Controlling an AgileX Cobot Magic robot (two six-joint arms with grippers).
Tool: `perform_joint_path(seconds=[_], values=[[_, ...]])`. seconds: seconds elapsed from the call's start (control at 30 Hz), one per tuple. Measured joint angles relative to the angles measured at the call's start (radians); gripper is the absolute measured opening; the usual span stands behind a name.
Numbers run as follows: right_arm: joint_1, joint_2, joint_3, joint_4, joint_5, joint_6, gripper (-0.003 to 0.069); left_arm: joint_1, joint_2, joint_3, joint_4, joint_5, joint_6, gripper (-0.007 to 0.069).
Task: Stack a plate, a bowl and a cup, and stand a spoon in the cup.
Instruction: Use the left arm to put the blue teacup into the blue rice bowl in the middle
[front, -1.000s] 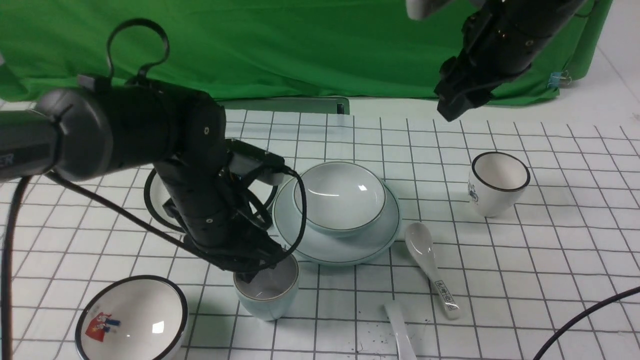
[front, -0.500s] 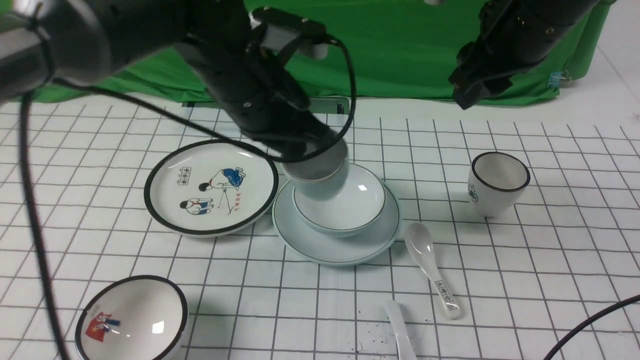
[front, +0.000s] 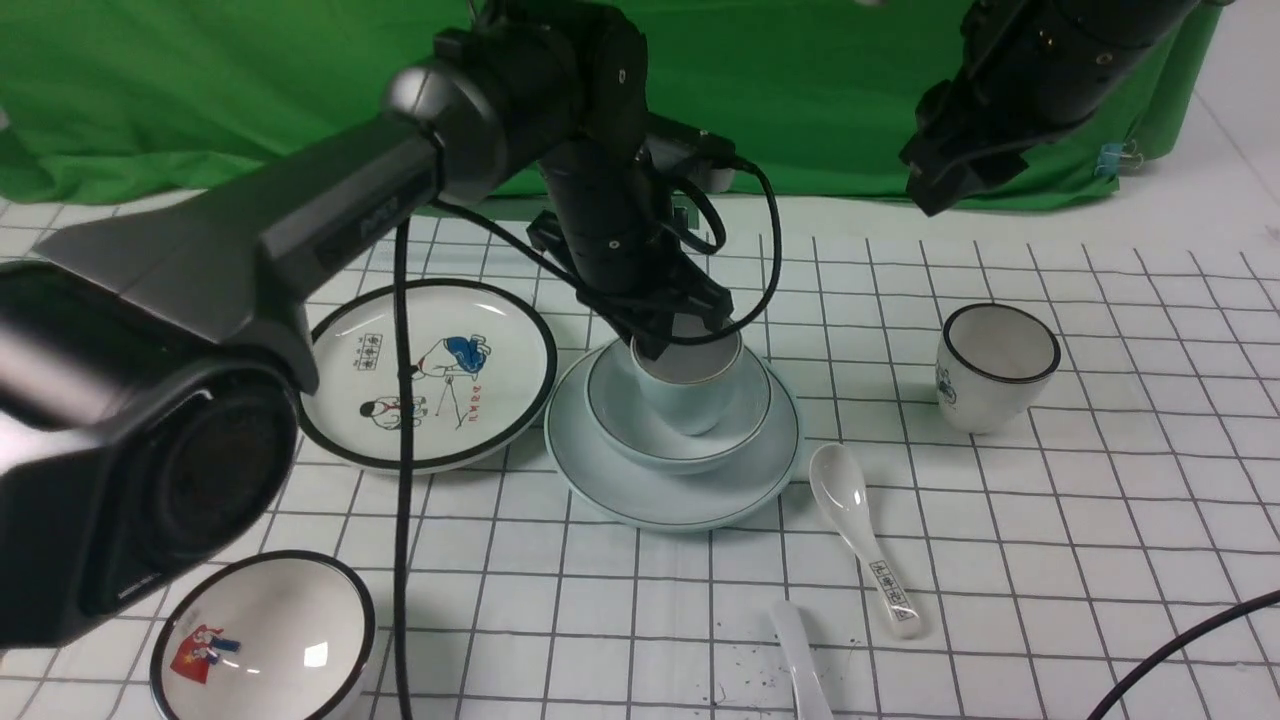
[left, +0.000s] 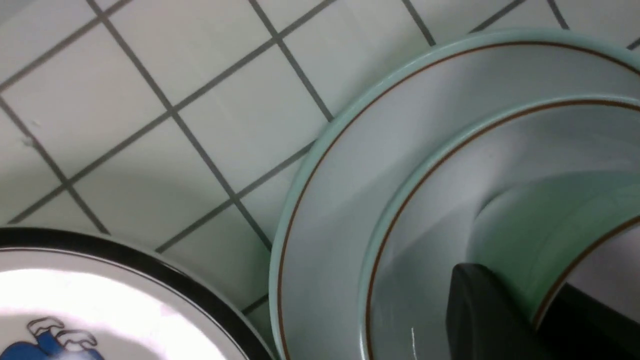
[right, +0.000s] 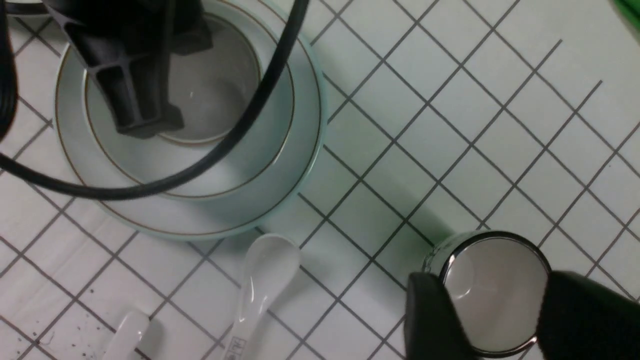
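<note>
Step in hand: setting the cup in place. The left end effector (front: 683, 338) is clamped on the cup (front: 690, 398) wall, with one finger outside and one inside the rim, as the left wrist view shows. The cup is down inside the bowl (front: 748, 425) and leans slightly; I can't tell if its base is fully seated. The bowl sits centred on the plate (front: 640, 500), and the plate is on the surface (front: 1100, 520). Plate and bowl are stacked, the cup is not yet released, and the spoon is untouched.

The right end effector (front: 928, 200) hangs high over the far right side, jaws apart and empty.

The spoon (front: 800, 660) is the plain white one. It lies at the near edge in front of the plate and is partly cut off by the frame. The printed spoon (front: 862, 525) lies just beside the plate and is a distractor, as is the black-rimmed cup (front: 995, 365) to the right.

Next, my read: set the cup upright, let go, and lift straight up so the inner finger doesn't tip it. Then pick up the plain spoon, probably with the right arm. It is glossy ceramic lying flat, so likely slippery. Pinch the handle, tilt it upright, and lower the scoop end into the cup.
</note>
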Motion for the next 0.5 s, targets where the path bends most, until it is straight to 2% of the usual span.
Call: perform_joint_path(seconds=[0.13,0.2,0.27,0.37,0.5], values=[[0.000,0.000,0.000,0.000,0.000,0.000,0.0337,0.000,0.001,-0.007,0.005,0.009,-0.004,0.0066],[0.000,-0.004,0.000,0.000,0.000,0.012,0.0337,0.000,-0.002,-0.015,0.011,0.023,-0.005,0.0155],[0.000,-0.010,0.001,0.000,0.000,0.022,0.0337,0.000,-0.010,-0.021,0.013,0.027,-0.007,0.0201],[0.000,-0.071,0.017,-0.001,0.001,0.047,0.0337,0.010,-0.093,-0.033,0.015,0.029,-0.007,0.0332],[0.001,-0.185,0.079,-0.002,-0.002,0.079,0.0337,0.021,-0.270,-0.023,0.021,0.026,-0.030,0.0402]])
